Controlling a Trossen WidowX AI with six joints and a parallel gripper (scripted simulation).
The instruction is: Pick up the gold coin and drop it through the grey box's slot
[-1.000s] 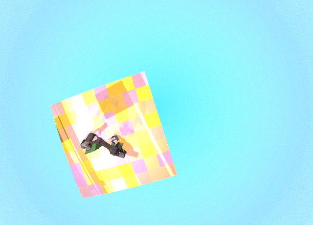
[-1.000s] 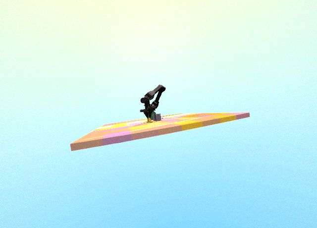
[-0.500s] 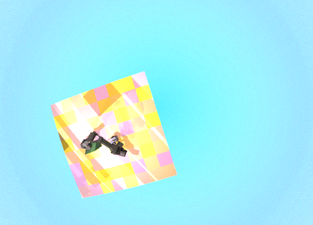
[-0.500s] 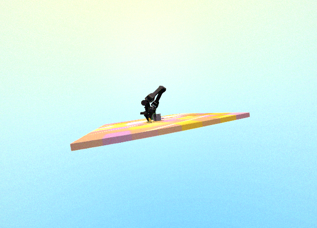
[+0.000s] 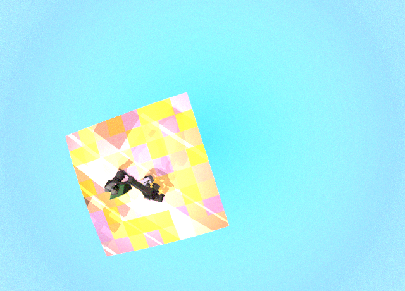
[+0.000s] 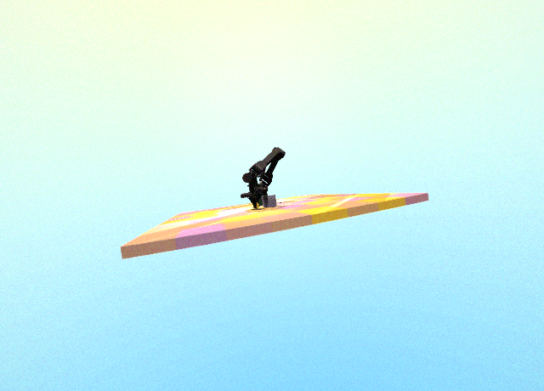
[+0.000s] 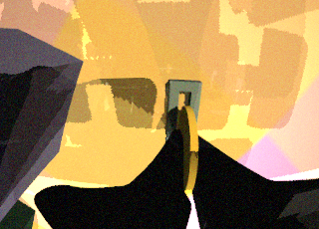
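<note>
The gold coin (image 7: 192,131) stands on edge between the fingertips in the wrist view. My gripper (image 7: 181,136) (image 6: 255,207) points down at table level and is shut on the coin. The shallow green holder (image 7: 196,90) shows past the coin's far end. Its near part is hidden by the coin and fingers, and whether the coin's lower edge still sits in its recess cannot be told. The grey box (image 7: 30,47) (image 6: 269,201) (image 5: 147,180) stands close beside the gripper, at the left in the wrist view. Its lid slot cannot be made out.
The arm (image 5: 138,186) (image 6: 268,159) reaches over the patterned table top (image 5: 193,190) (image 6: 342,204) from its base. A dark-green plate (image 5: 121,191) lies by the base, and a dark-green corner (image 7: 15,216) shows at the wrist view's lower left. Shadows and bright streaks cross the table.
</note>
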